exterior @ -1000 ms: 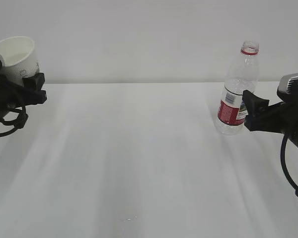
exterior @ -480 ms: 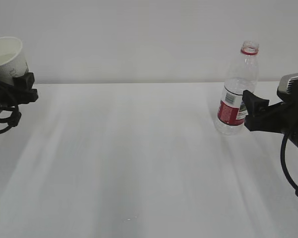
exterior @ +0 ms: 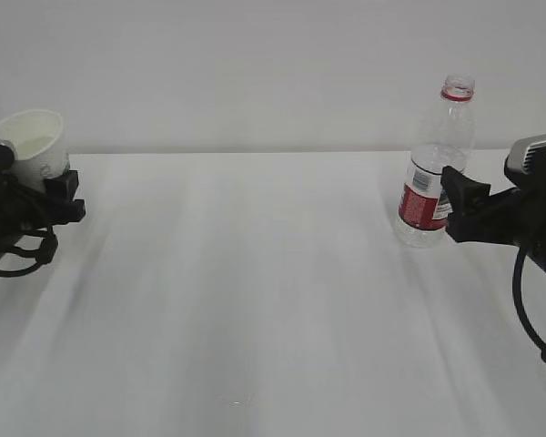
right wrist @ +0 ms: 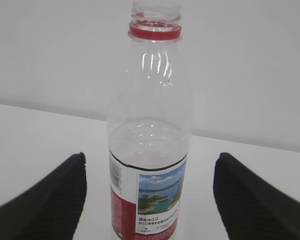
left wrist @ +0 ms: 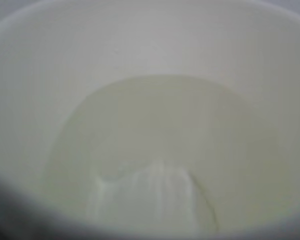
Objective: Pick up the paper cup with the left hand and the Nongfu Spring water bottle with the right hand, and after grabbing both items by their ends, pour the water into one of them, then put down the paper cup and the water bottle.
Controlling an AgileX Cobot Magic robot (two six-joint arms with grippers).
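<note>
From the exterior view, my left gripper (exterior: 50, 196) is at the far left edge, clamped on the lower part of the paper cup (exterior: 35, 144). The cup tilts a little, mouth up and toward the left edge, low over the tabletop (exterior: 255, 300); I judge I hold it by its base so the mouth stays free and the liquid stays in. At the right, the Nongfu Spring water bottle (exterior: 434, 168) stands upright on the tabletop, uncapped, near the back edge. My right gripper (exterior: 455, 205) sits level with its label, one finger showing dark against it; whether that finger touches the plastic I cannot tell from here.

My left wrist view looks straight into the cup (left wrist: 150, 60): white walls fill the picture, and the water (left wrist: 150, 150) lies in the bottom with a bright ripple on it. So the pour looks done, and setting the cup down is what remains on this side. No finger shows here.

My right wrist view shows the bottle (right wrist: 149, 150) upright between my two fingers (right wrist: 45, 200), which stand wide apart with clear tabletop either side of it. The bottle looks empty, and stands on its own.
</note>
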